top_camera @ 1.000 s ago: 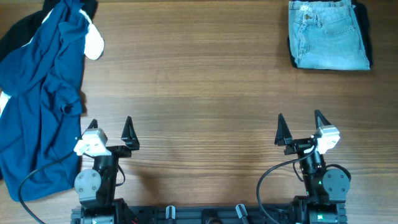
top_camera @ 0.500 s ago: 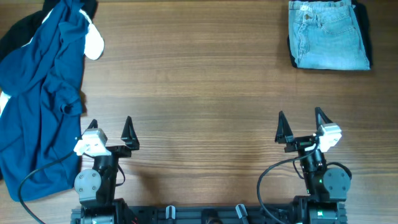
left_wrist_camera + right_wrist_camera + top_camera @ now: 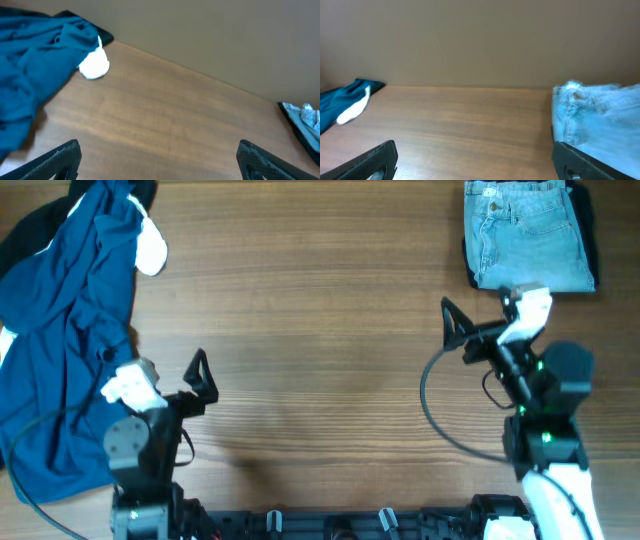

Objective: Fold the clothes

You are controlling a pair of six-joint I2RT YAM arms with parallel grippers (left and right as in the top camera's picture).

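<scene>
Left gripper point(image 3: 165, 372), nearest: jaws wide open, empty, well left of folded jeans point(image 3: 530, 235), at edge of navy shirt point(image 3: 60, 330).
Right gripper point(image 3: 476, 302): wide open, empty, just short of jeans.
Shirt: crumpled heap far left of jeans, on wooden table point(image 3: 320, 310).
White top point(image 3: 150, 250): small patch at heap's far end, level with jeans.
Likely step: first grab. Pinch one layer at hem or shoulder, not bunched folds. Drag toward table middle, spread flat. Right arm best turned away from jeans.

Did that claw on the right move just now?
Yes. The right gripper has moved away from its base toward the folded jeans, its tips now near their lower edge.
</scene>
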